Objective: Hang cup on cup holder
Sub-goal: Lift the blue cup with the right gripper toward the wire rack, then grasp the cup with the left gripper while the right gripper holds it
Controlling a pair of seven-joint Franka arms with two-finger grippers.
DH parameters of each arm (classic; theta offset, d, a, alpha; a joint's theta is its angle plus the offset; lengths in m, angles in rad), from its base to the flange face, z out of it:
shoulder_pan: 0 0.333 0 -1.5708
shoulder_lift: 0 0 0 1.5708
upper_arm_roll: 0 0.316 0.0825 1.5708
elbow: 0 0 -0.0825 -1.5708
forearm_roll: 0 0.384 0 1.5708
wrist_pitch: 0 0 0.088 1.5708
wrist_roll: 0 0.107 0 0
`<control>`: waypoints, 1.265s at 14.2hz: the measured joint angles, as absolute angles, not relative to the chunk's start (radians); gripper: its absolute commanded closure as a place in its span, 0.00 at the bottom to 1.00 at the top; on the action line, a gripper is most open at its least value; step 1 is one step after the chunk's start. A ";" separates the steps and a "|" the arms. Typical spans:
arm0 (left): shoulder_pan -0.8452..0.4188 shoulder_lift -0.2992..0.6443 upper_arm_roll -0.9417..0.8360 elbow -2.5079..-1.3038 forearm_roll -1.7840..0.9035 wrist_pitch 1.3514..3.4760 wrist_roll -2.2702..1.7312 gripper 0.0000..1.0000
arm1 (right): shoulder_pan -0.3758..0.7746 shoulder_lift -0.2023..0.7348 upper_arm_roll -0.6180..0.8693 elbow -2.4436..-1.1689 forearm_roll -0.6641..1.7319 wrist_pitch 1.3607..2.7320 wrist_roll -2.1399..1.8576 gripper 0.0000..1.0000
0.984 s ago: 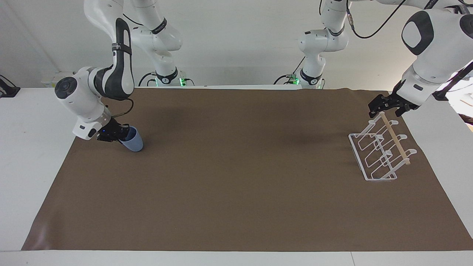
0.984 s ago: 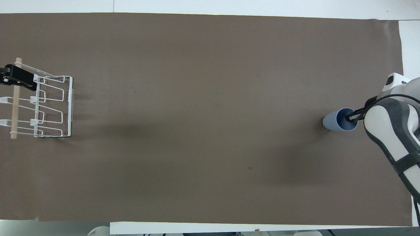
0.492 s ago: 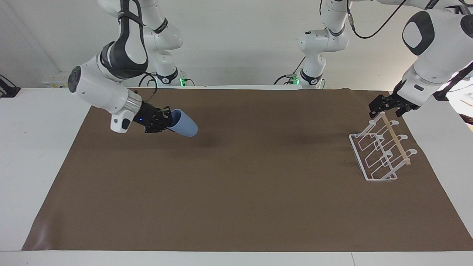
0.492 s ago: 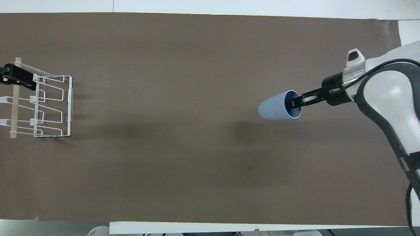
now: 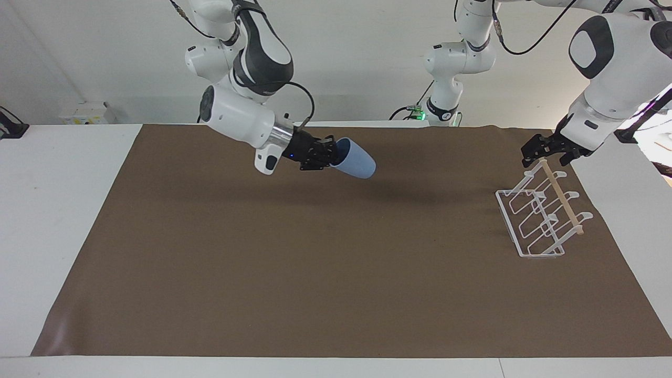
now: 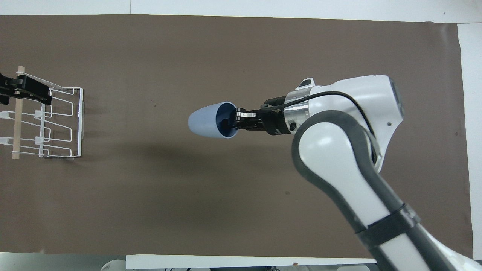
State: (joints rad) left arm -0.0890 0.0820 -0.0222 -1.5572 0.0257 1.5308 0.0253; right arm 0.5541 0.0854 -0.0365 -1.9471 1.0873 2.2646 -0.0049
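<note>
Currently the right gripper (image 5: 329, 153) carries the cup (image 5: 354, 159) in the air above the middle of the brown mat (image 5: 336, 273), clear of the surface. The grip is a rim pinch: one finger sits inside the mouth and the other outside the wall, closed on the cup. The cup lies nearly horizontal, closed bottom pointing toward the left arm's end of the table and open mouth facing back at the wrist. This orientation probably prepares the mouth to be turned and slid over a slanted prong.

The cup holder (image 5: 541, 215) stands on the mat at the left arm's end of the table, well apart from the cup. Its white wire prongs slope up from the rectangular base frame to the wooden rod (image 5: 562, 197) across the top. No prong carries anything.

The left gripper (image 5: 546, 150) is at the end of the rod nearer to the robots; its fingers are open and do not grip the rod. The position suggests it is there to meet the cup when it arrives.

Transport across the mat appears to be the step in hand; hanging is not yet done.
</note>
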 measured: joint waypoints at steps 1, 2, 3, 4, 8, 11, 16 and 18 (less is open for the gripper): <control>-0.101 0.082 -0.024 -1.557 0.026 1.529 0.016 0.00 | 0.607 0.091 -0.036 -1.947 1.097 2.331 0.031 1.00; -0.108 0.082 -0.025 -1.558 0.022 1.524 -0.004 0.00 | 0.650 0.096 -0.036 -1.948 1.100 2.378 0.067 1.00; -0.116 0.081 -0.025 -1.561 0.003 1.517 -0.065 0.00 | 0.680 0.102 -0.036 -1.948 1.101 2.404 0.104 1.00; -0.130 0.080 -0.026 -1.565 -0.035 1.513 -0.176 0.00 | 0.693 0.105 -0.036 -1.948 1.101 2.414 0.136 1.00; -0.170 0.076 -0.028 -1.566 -0.141 1.483 -0.668 0.00 | 0.688 0.106 -0.045 -1.946 1.102 2.413 0.206 1.00; -0.198 0.072 -0.029 -1.567 -0.189 1.470 -0.996 0.00 | 0.688 0.106 -0.046 -1.946 1.102 2.413 0.207 1.00; -0.266 0.054 -0.032 -1.596 -0.371 1.469 -1.332 0.00 | 0.689 0.106 -0.046 -1.946 1.102 2.412 0.207 1.00; -0.266 0.028 -0.028 -1.658 -0.492 1.498 -1.388 0.00 | 0.689 0.106 -0.046 -1.946 1.102 2.412 0.207 1.00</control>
